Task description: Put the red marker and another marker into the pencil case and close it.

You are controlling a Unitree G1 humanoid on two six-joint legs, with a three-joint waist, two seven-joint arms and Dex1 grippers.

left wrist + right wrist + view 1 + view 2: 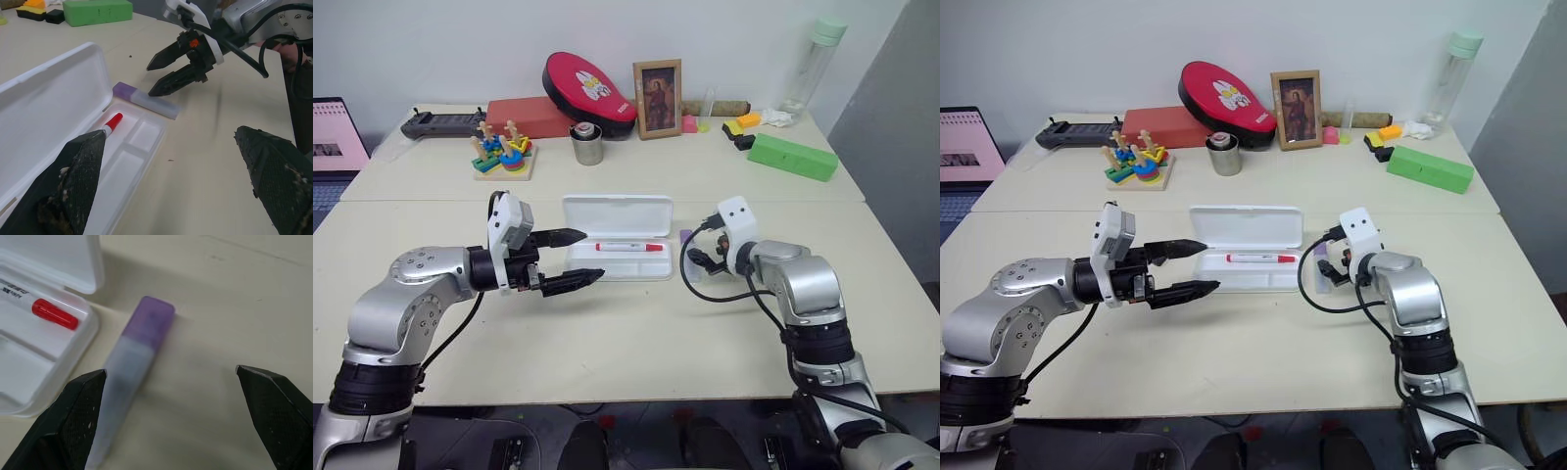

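The pencil case [618,238] lies open on the surface [636,333], its lid tipped back. The red marker [629,247] already rests inside the tray, lengthwise. The lavender marker [132,366] lies flat on the surface just beside the case's right end, purple cap pointing away from the robot, not touching the right end effector [167,73].

That marker looks light, stiff and smooth, so it will likely slip or roll if pinched off-centre. The best hold seems to be across the middle of its pale barrel, fingers on its two long sides. The case is thin rigid plastic and light; it may slide when its lid is pushed, so closing it will probably need steadying.

The right end effector hangs just above the lavender marker with its fingers spread wide, holding nothing. The left end effector [568,259] hovers at the case's left end, also spread wide and empty, its tips just beside the tray.
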